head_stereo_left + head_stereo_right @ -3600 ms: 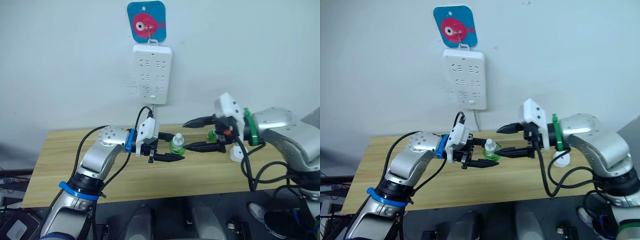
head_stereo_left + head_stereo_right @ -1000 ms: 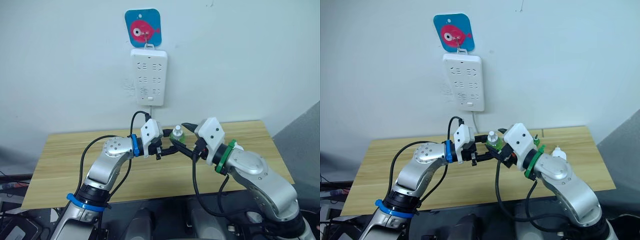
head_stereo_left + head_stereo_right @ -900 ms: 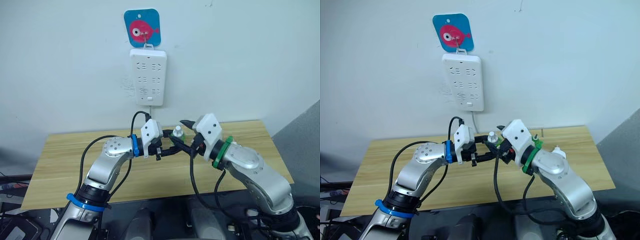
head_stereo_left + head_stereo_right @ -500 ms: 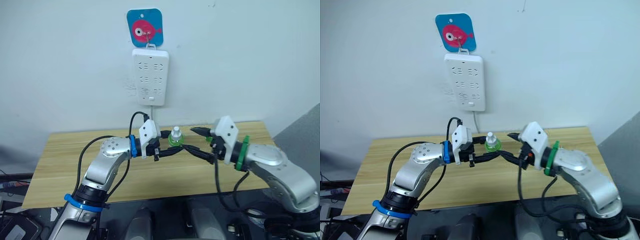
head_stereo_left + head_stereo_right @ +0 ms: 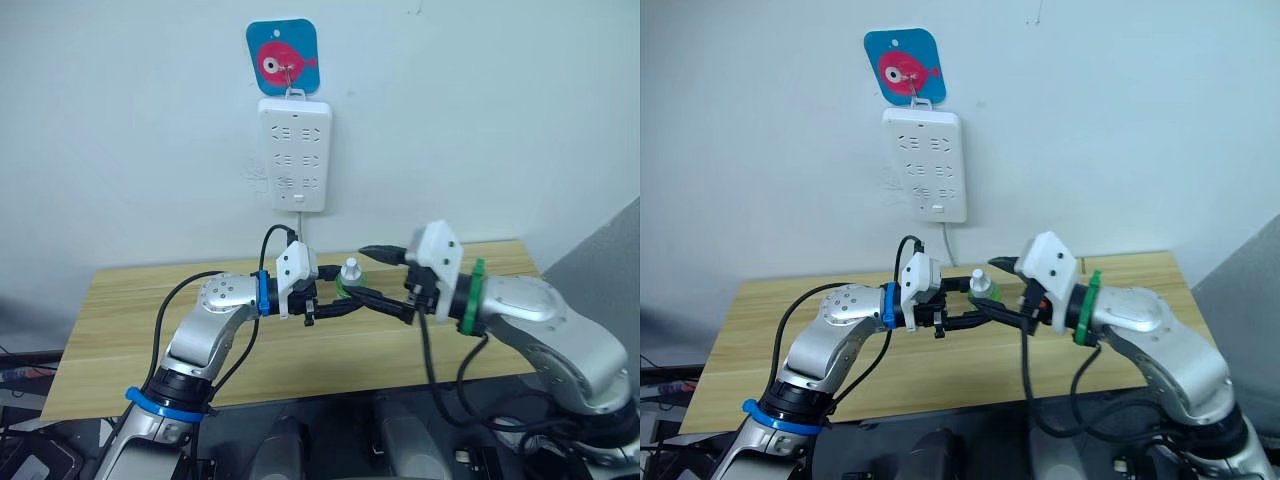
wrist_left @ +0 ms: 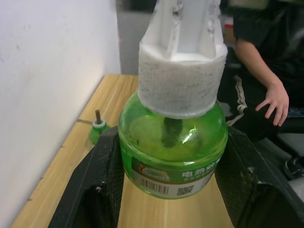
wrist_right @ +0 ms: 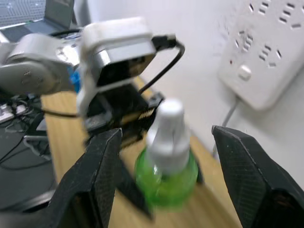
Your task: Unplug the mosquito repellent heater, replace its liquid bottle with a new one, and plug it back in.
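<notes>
Green bottle with its white cap, clamped in my left gripper, above the table.
Below the wall power strip, my right gripper spreads wide, fingers either side of the bottle, not touching.

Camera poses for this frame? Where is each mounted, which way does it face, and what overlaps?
Left and right eye views: head, facing forward and down at the power strip and both arms.
Left wrist view: along the left claw, shut on the green bottle; a person's hand behind.
Right wrist view: along the open right claw, towards the left arm.
Shared: the bottle shows in all.
</notes>
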